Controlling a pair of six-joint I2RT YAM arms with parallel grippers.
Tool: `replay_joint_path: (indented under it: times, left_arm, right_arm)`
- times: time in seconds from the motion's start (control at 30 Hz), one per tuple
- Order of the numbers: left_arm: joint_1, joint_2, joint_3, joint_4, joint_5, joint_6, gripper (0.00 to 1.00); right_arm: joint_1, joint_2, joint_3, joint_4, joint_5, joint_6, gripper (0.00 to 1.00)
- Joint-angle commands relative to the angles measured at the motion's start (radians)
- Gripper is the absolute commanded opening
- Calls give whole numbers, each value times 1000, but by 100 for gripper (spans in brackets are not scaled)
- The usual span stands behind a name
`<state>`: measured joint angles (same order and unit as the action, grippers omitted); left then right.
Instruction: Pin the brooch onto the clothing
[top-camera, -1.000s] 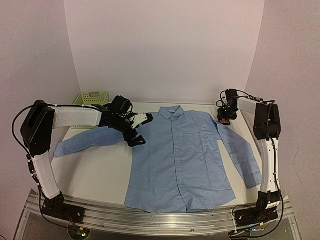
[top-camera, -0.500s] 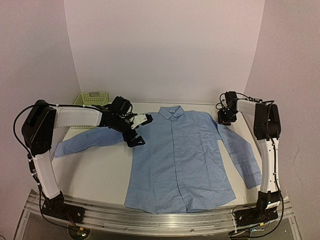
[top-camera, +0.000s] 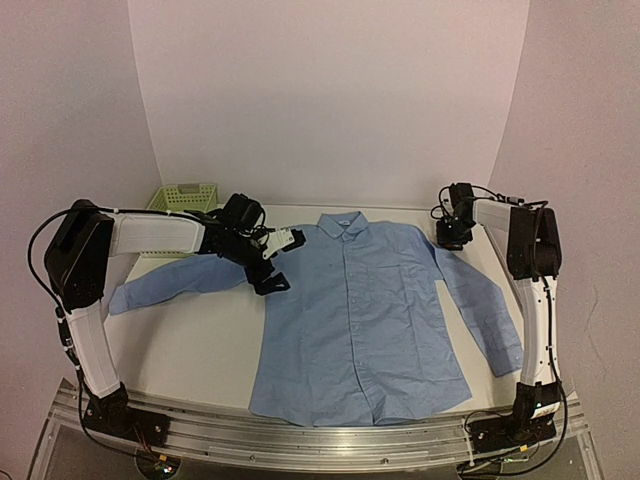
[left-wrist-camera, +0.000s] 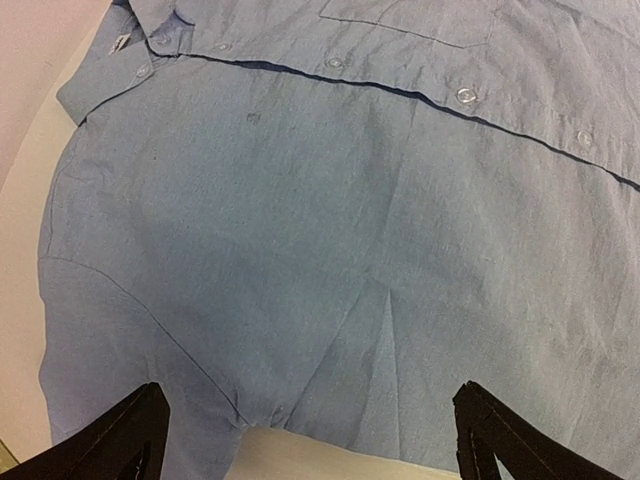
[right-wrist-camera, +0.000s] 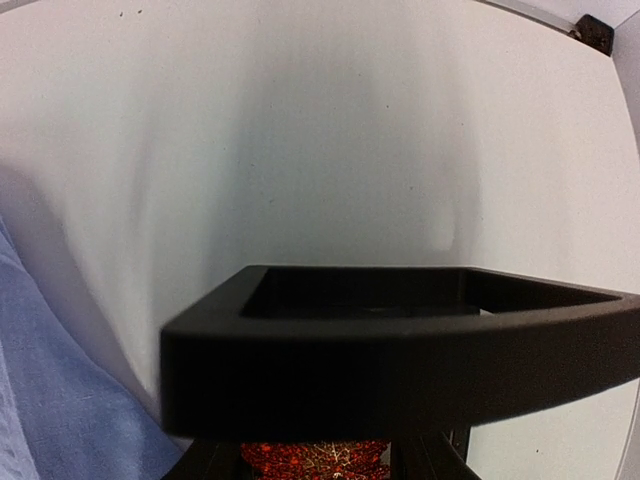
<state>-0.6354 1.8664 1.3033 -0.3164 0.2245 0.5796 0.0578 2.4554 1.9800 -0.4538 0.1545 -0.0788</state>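
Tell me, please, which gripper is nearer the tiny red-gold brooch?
Right: the right gripper sits right at the brooch; the left gripper is over the light blue shirt's other shoulder.

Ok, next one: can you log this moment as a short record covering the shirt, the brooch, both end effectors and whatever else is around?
shirt: light blue, laid flat, front up, on the table
brooch: red-gold, between the right end effector's fingers; grip unclear
left end effector: open wide over the shirt's shoulder, empty
right end effector: far right, beside the sleeve
black square frame: close before the right wrist camera, brooch showing below it
basket: pale green, far left
pinned: not yet
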Motion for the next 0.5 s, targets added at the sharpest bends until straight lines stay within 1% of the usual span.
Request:
replay_joint_path:
  times: [0.0, 0.17, 0.47]
  left_arm:
    - [6, 8, 35, -10, -9, 18, 99]
    - [7, 10, 33, -8, -10, 28, 100]
    - [7, 9, 26, 0, -23, 36, 100]
  right_arm:
    - [1, -54, -1, -21, -41, 3, 32]
    - [1, -87, -9, -22, -76, 16, 30]
    - [1, -115, -29, -22, -87, 16, 28]
